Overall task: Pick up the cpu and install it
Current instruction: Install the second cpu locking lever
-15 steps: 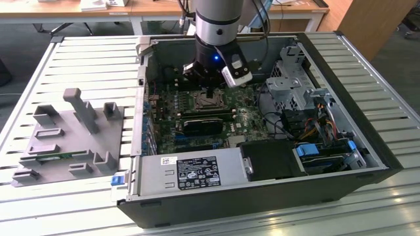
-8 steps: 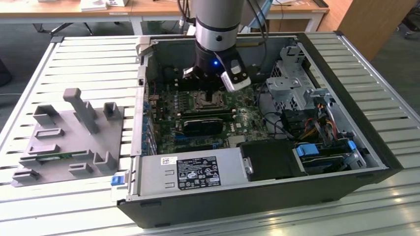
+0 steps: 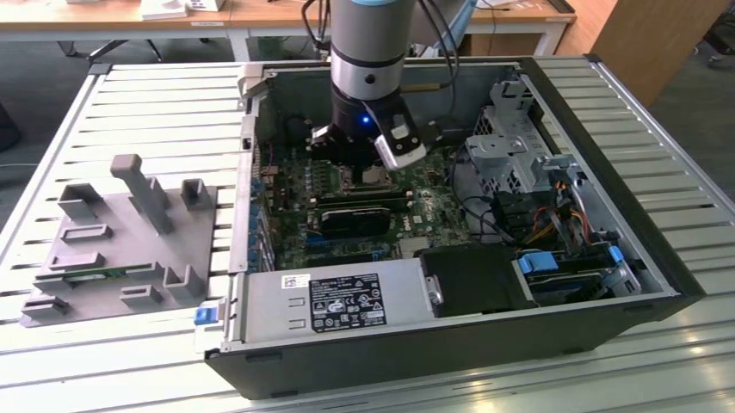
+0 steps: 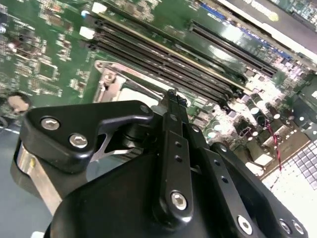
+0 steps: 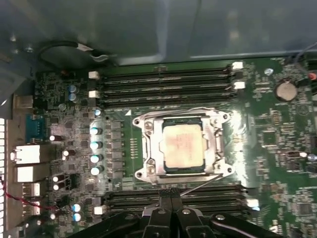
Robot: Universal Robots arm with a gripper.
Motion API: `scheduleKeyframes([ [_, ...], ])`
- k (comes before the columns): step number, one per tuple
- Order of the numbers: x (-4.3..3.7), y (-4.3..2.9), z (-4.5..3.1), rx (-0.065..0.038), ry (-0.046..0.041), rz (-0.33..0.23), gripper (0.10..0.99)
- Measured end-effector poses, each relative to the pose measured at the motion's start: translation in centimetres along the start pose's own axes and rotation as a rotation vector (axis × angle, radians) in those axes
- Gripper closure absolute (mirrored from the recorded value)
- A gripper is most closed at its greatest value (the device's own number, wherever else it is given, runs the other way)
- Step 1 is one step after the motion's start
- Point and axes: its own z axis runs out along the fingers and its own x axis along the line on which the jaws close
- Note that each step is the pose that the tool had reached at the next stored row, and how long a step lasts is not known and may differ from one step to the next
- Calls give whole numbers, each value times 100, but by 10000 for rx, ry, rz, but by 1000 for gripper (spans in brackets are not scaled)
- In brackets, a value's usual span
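Inside the socket frame (image 5: 181, 145) sits one cpu (image 5: 183, 147); above it, the jaws (image 5: 171, 193) are pressed together, empty.

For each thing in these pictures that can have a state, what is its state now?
cpu: lying flat in the socket, not held.
socket: frame around the cpu; I cannot tell if it is latched.
gripper: shut, empty, above the motherboard beside the socket.
memory slots: one holds a memory module, the others empty.
computer case: side open, lying on the table.
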Motion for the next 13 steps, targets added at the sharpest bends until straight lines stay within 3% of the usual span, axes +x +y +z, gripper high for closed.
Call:
scheduleKeyframes([
  [4,11,-8,69,-11,2,0,980],
  [7,10,-14,106,-96,10,-2,980],
  [13,23,-46,144,-529,42,-8,980],
])
